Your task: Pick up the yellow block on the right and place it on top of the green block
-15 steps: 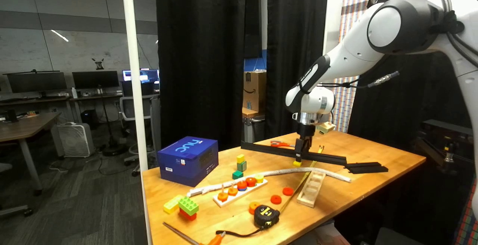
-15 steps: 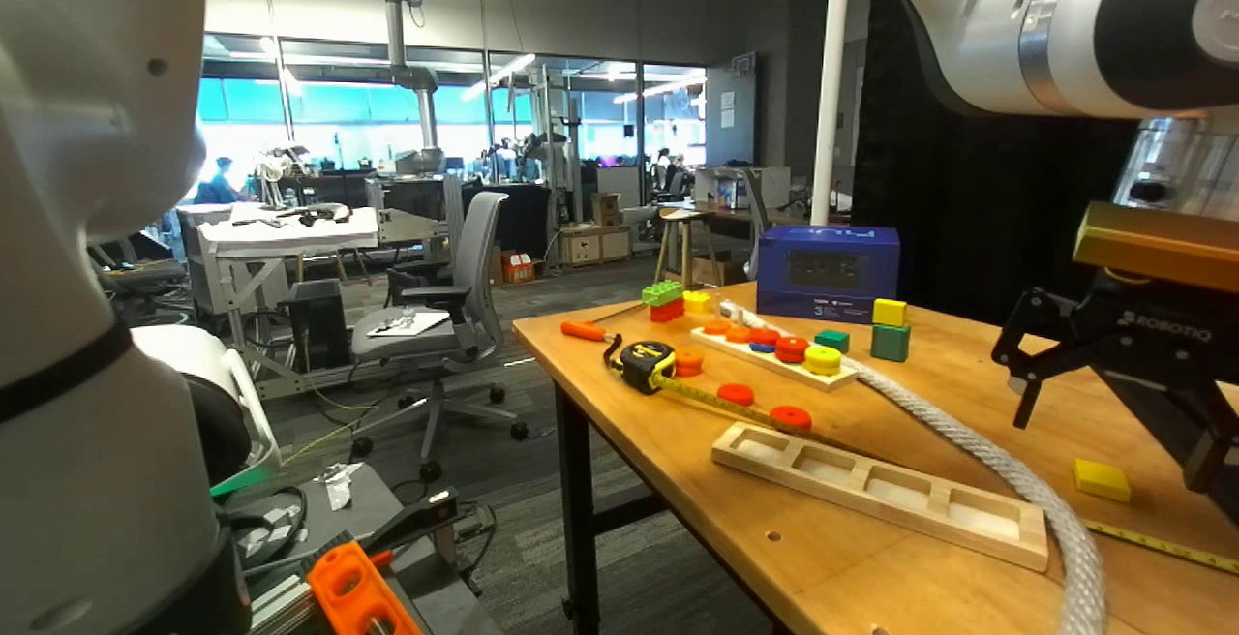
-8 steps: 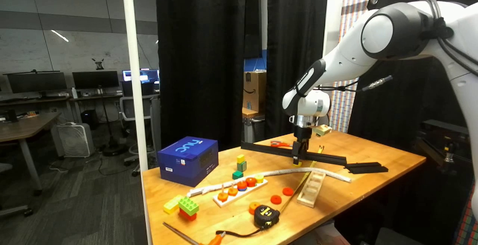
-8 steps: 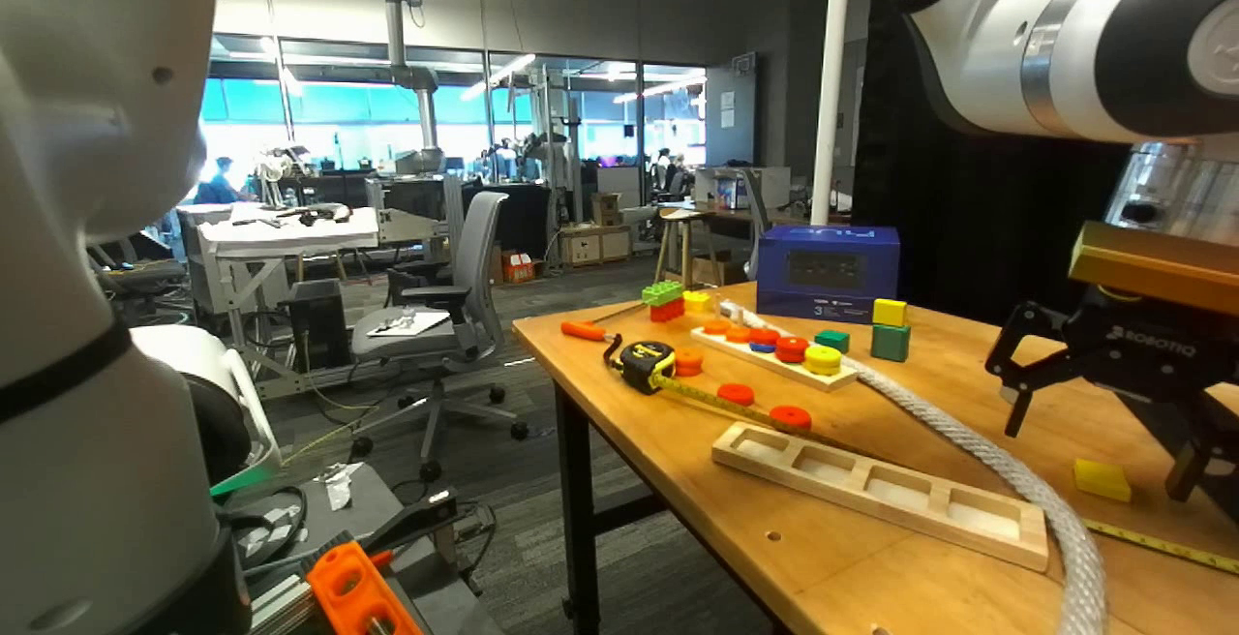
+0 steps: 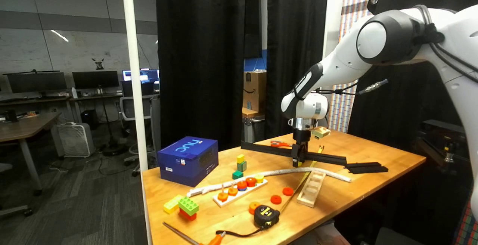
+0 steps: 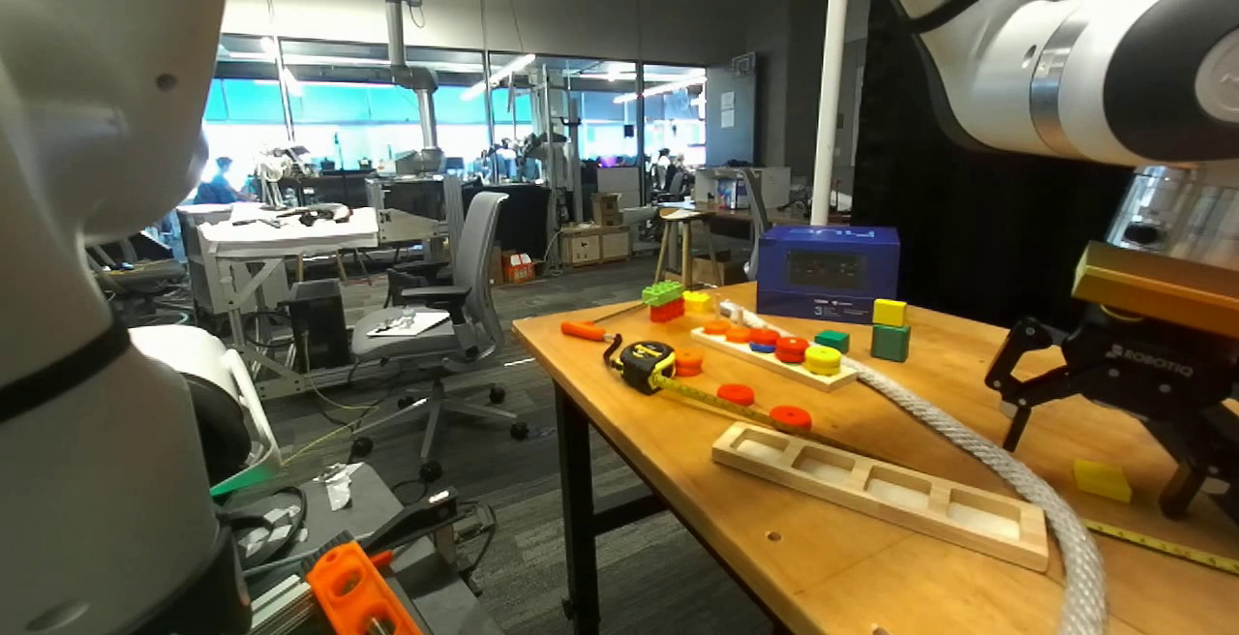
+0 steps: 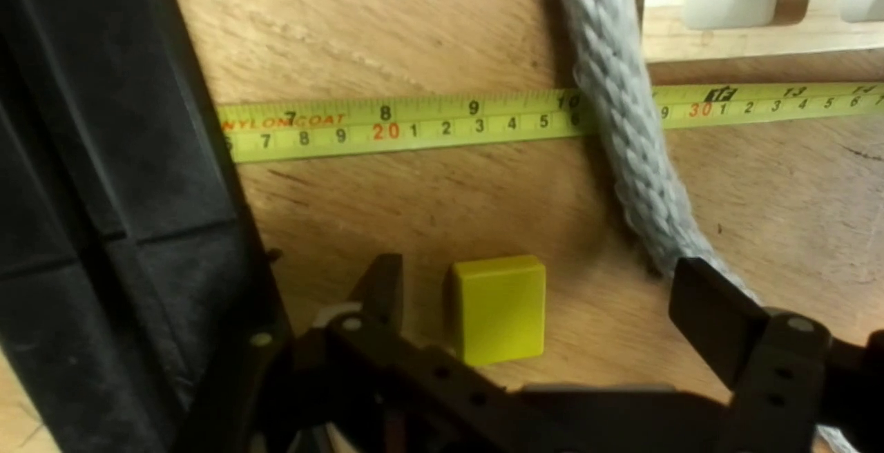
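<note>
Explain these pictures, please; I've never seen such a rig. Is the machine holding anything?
This is a white robot arm with a black two-fingered tool. Two outside cameras give the wide views; a wrist camera gives the close one. On the brown wooden table lie a small yellow squarish block, a grey braided rope, a blue rectangular box and a green cube topped by another yellow block, among others. The tool holds nothing: in the wrist view, its open jaws flank the squarish block without touching.
</note>
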You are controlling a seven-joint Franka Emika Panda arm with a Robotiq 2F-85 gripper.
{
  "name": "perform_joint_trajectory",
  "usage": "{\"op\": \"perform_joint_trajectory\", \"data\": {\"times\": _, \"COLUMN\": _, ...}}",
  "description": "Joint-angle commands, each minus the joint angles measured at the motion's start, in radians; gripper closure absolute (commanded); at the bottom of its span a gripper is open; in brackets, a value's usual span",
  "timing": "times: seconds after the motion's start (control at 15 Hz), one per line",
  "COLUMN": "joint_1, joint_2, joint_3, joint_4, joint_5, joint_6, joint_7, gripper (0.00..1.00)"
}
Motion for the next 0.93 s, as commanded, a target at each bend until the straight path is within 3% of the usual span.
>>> {"op": "perform_joint_trajectory", "data": {"times": 0.0, "joint_1": -0.02, "joint_2": 0.027, "joint_3": 0.018, "joint_4": 0.052, "joint_5": 0.003, "joint_6": -0.035, "joint_7": -0.008, "gripper": 0.0}}
{"op": "perform_joint_trajectory", "data": {"times": 0.27, "joint_1": -0.021, "joint_2": 0.036, "joint_3": 0.018, "joint_4": 0.064, "joint_5": 0.002, "joint_6": -0.042, "joint_7": -0.009, "gripper": 0.0}}
{"op": "perform_joint_trajectory", "data": {"times": 0.33, "joint_1": -0.021, "joint_2": 0.036, "joint_3": 0.018, "joint_4": 0.064, "joint_5": 0.003, "joint_6": -0.042, "joint_7": -0.009, "gripper": 0.25}}
{"op": "perform_joint_trajectory", "data": {"times": 0.47, "joint_1": -0.021, "joint_2": 0.04, "joint_3": 0.017, "joint_4": 0.068, "joint_5": 0.001, "joint_6": -0.036, "joint_7": -0.007, "gripper": 0.34}}
{"op": "perform_joint_trajectory", "data": {"times": 0.87, "joint_1": -0.024, "joint_2": 0.049, "joint_3": 0.018, "joint_4": 0.083, "joint_5": -0.002, "joint_6": -0.035, "joint_7": -0.004, "gripper": 0.82}}
